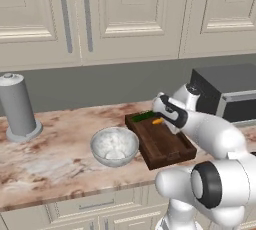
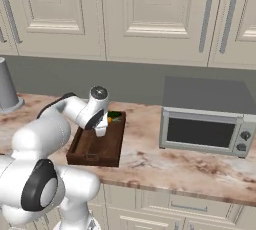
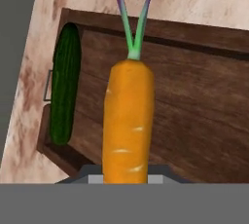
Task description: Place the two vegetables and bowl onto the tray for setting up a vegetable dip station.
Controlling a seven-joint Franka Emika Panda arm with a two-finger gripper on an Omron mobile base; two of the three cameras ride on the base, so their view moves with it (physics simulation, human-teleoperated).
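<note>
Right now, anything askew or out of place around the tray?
Nothing spilled or damaged. The dark-green vegetable lies along one short end of the tray, partly over the handle cut-out. The carrot is in the tool above the tray. The bowl sits upright on the counter beside the tray.

Cucumber (image 3: 65,86) lies in the tray (image 1: 165,146); bowl (image 1: 114,145) sits beside it on the counter (image 1: 50,159).

The left base view looks forward and down from behind the arm, tray (image 1: 162,146) at centre right, bowl (image 1: 114,146) centre. The right base view faces the same counter (image 2: 165,166) from the other side, tray (image 2: 95,151) at centre left. The hand view sits close above the tray (image 3: 194,106), carrot (image 3: 127,121) centre.
</note>
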